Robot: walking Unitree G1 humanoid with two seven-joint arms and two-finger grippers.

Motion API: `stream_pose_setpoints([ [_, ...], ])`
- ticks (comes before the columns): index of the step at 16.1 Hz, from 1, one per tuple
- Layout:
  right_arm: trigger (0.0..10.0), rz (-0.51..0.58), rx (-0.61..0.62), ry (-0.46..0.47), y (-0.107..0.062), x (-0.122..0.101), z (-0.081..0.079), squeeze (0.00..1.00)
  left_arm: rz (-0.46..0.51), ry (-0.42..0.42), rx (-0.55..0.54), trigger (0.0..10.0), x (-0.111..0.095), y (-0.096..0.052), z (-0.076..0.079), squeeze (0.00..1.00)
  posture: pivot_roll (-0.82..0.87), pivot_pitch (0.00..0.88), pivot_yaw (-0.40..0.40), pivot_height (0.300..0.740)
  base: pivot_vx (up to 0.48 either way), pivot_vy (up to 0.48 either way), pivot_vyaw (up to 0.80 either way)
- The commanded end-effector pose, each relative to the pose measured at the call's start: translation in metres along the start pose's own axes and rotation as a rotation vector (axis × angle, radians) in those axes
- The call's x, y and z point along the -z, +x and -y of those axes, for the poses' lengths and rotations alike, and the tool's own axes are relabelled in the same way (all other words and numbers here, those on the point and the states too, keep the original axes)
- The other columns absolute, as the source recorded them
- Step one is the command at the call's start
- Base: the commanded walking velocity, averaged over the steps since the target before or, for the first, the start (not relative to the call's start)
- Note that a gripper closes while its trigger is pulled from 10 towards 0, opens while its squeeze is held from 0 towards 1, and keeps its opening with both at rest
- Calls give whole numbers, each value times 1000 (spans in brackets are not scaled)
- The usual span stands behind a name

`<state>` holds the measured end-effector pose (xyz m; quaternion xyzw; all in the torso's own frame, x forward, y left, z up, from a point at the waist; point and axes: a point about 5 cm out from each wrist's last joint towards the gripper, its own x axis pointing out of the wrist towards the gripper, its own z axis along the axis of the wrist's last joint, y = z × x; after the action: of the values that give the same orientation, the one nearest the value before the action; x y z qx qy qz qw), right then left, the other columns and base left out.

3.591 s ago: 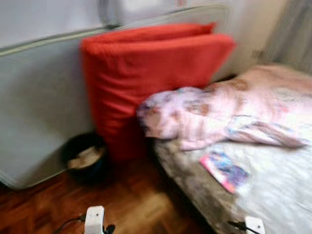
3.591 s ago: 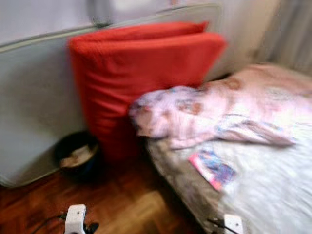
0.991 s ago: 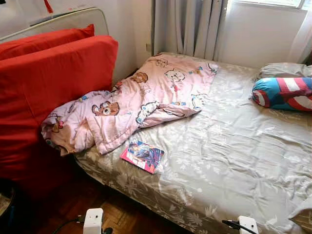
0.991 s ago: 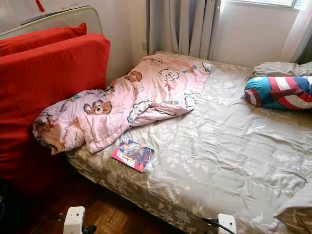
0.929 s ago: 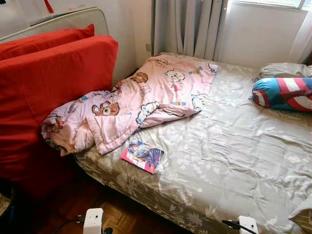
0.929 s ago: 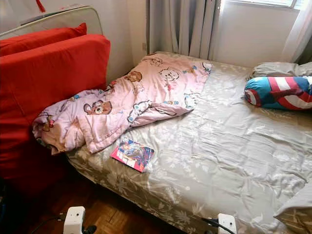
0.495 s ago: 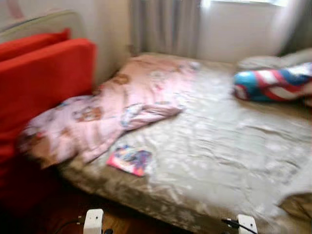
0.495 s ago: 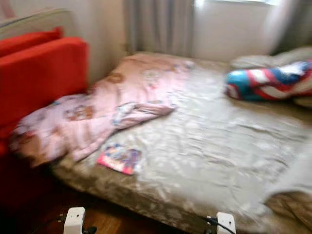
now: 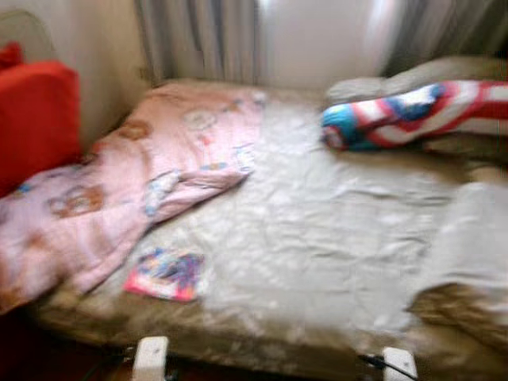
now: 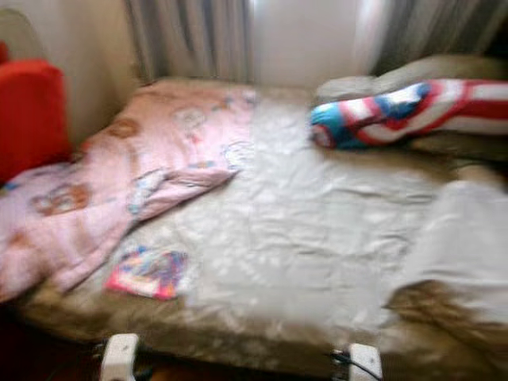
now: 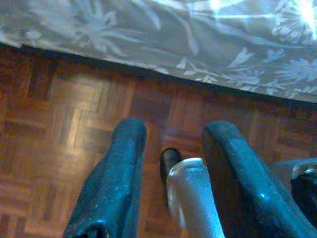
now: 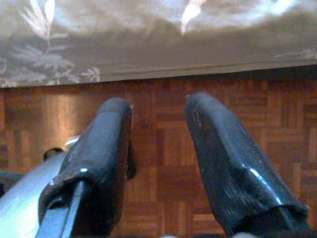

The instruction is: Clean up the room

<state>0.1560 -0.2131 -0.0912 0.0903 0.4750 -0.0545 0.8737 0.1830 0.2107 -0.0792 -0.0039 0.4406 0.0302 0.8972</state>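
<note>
A bed (image 9: pixel 317 238) with a grey flowered cover lies in front of me, blurred. A crumpled pink cartoon blanket (image 9: pixel 135 175) covers its left side. A small colourful book (image 9: pixel 165 274) lies near the bed's front edge. A blue, red and white bolster pillow (image 9: pixel 413 111) rests at the far right beside grey pillows (image 9: pixel 444 75). My left gripper (image 11: pixel 171 131) hangs open over the parquet floor (image 11: pixel 59 129) by the bed's edge. My right gripper (image 12: pixel 158 106) is open too, above the same floor, with nothing between its fingers.
A red cushion (image 9: pixel 36 119) stands at the left of the bed. Grey curtains (image 9: pixel 198 40) hang behind it under a bright window. A grey pillow lies at the right. White parts of my body (image 9: pixel 151 357) show at the bottom.
The camera has swung to the right: the red cushion has slid almost out at the left and the bolster pillow has come nearer the centre. The things on the bed have not moved.
</note>
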Motion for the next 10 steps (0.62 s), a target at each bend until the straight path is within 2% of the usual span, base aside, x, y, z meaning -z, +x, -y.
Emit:
stream_pose_setpoints([
  [1,10000,-10,17,-1,-2,4,7,0,5,2,10,10000,-1,1,4,0,-63,11,-16,740,0,0,-775],
  [8,10000,-6,15,-10,-1,0,7,0,8,9,12,10000,-1,1,6,0,-63,3,-16,740,0,0,-775],
  [10,10000,6,12,6,-1,-1,3,0,11,17,14,10000,-3,1,7,0,-64,0,-15,740,0,0,-213],
])
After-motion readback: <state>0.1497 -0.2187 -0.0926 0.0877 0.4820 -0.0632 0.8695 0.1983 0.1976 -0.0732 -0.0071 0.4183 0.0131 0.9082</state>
